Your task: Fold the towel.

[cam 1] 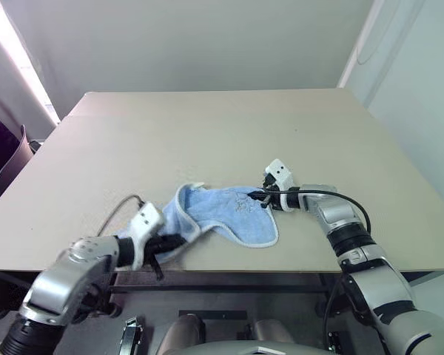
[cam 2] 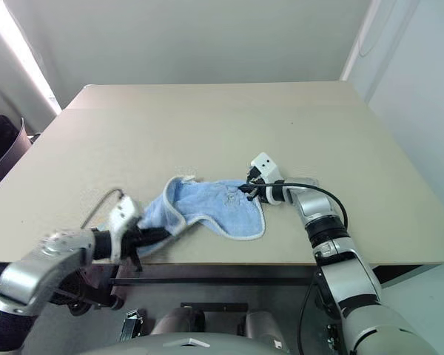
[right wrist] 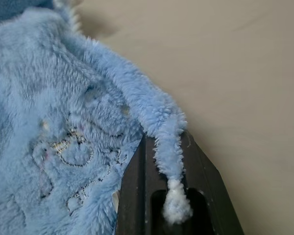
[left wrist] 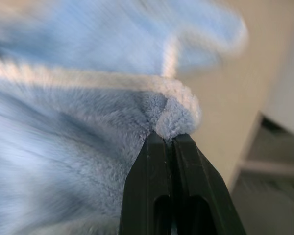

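Head views: towel (cam 1: 226, 214) is lying bunched near the worktop (cam 1: 207, 133) front edge.
Left wrist view: left pincer (left wrist: 172, 139) is pinching a towel corner by a thin bite; it may be slipping under tension.
Right wrist view: right pincer (right wrist: 162, 147) is pinching the hem.

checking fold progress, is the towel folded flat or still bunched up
Bunched, not folded: the towel lies crumpled on the table, a corner pinched by each of the left gripper and right gripper.

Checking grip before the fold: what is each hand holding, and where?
Both hold the towel: left hand pinches an edge corner, right hand another corner.
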{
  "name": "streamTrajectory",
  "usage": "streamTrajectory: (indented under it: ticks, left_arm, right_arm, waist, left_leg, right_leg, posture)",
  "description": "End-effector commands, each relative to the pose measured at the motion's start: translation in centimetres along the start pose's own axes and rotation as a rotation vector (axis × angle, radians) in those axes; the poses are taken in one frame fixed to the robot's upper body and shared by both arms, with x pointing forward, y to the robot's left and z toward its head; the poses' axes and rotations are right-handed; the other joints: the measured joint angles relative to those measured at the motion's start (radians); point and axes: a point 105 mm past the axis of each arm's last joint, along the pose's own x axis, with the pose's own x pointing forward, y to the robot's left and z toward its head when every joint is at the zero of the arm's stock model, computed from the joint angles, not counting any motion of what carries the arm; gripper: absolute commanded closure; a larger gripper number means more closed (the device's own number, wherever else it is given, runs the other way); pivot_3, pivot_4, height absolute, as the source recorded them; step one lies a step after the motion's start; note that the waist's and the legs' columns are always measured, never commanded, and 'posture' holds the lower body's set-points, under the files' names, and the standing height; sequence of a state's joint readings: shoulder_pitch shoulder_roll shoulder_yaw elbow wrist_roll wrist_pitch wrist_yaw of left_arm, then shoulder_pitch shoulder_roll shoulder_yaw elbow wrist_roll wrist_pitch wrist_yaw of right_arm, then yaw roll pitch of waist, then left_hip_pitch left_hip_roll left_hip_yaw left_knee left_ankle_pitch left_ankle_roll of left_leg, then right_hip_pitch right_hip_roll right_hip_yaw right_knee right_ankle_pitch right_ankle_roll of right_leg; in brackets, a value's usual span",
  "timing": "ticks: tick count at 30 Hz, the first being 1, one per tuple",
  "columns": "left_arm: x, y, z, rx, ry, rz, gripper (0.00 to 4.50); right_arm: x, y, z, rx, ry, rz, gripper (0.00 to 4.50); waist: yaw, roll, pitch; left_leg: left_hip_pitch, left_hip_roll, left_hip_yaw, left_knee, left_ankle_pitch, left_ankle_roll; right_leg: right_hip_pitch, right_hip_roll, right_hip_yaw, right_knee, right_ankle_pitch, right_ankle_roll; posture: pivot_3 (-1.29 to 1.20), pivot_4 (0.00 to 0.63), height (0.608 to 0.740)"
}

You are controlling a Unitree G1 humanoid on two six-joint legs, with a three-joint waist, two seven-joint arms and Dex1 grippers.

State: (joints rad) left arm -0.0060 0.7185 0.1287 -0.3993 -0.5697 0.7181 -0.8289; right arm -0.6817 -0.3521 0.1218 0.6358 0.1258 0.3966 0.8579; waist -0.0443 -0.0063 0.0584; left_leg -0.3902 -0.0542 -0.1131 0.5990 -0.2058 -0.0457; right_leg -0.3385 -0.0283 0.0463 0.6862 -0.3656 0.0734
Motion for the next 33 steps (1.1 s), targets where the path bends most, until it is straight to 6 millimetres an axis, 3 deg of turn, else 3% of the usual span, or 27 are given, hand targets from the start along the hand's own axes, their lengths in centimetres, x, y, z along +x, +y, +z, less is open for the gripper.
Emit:
streamTrajectory:
  ticks: [1,5,8,17,21,25,30,33]
  left_arm:
    - [-4.6,4.0,4.5,-0.005,-0.173,0.145,4.47]
    - [-8.0,8.6,6.6,-0.063,-0.285,0.31,4.47]
    - [-9.2,11.6,7.8,-0.126,-0.361,0.401,4.47]
    - [-6.2,15.0,8.6,-0.1,-0.361,0.433,4.47]
    - [-3.4,16.9,8.8,-0.074,-0.343,0.461,4.47]
    - [-1.6,19.6,12.9,-0.016,-0.457,0.645,4.47]
    - [-2.3,20.3,17.6,0.01,-0.615,0.745,4.47]
    - [-3.6,20.2,18.9,0.05,-0.694,0.762,4.47]
  right_arm:
    - [-1.1,-1.4,4.7,-0.037,-0.18,-0.051,4.5]
    - [-1.7,-2.6,6.7,-0.05,-0.259,-0.103,4.5]
    - [-1.8,-3.3,8.2,-0.056,-0.309,-0.139,4.5]
    - [-1.3,-3.8,9.1,-0.12,-0.294,-0.152,4.5]
    - [-0.7,-3.9,9.9,-0.161,-0.299,-0.189,4.5]
    - [-1.7,-6.1,13.8,-0.197,-0.395,-0.426,4.5]
    - [-3.8,-7.2,17.5,-0.299,-0.498,-0.589,4.5]
    - [-4.8,-7.5,18.1,-0.352,-0.543,-0.638,4.5]
  waist:
    - [-0.001,0.0,0.0]
    - [-0.002,0.0,0.0]
    - [0.0,0.0,0.0]
    - [0.0,0.0,0.0]
    - [-0.002,-0.001,0.0]
    - [-0.003,-0.002,0.001]
    - [-0.022,-0.005,0.0]
    - [-0.032,-0.005,0.0]
  left_leg:
    - [0.0,0.0,0.0,0.0,0.0,0.0]
    - [0.0,0.0,0.0,0.0,0.0,0.0]
    - [0.0,0.0,0.0,0.0,0.0,0.0]
    - [-0.001,-0.001,-0.001,-0.001,0.001,-0.001]
    - [-0.001,-0.001,0.0,0.0,0.001,-0.002]
    - [-0.002,-0.001,-0.001,0.002,0.002,-0.002]
    - [-0.01,-0.001,0.0,0.002,0.002,-0.003]
    - [-0.019,-0.002,0.0,0.008,0.004,-0.007]
  right_leg:
    - [0.0,0.0,0.0,0.0,0.0,0.0]
    - [-0.001,0.0,0.0,0.0,0.0,0.0]
    - [-0.001,0.0,-0.001,0.0,0.0,0.0]
    - [-0.001,0.0,-0.001,0.0,0.0,0.001]
    - [0.0,0.0,-0.001,0.002,0.001,0.001]
    - [-0.001,0.0,-0.001,0.005,0.001,0.001]
    - [-0.009,-0.001,-0.001,0.006,0.001,0.001]
    - [-0.019,-0.002,-0.001,0.013,0.001,0.002]
  posture:
    - [0.0,0.0,0.74]
    - [0.0,0.0,0.74]
    - [0.0,0.0,0.74]
    - [0.0,0.0,0.74]
    - [0.0,0.0,0.74]
    - [0.0,0.0,0.74]
    - [0.0,0.0,0.74]
    - [0.0,0.0,0.74]
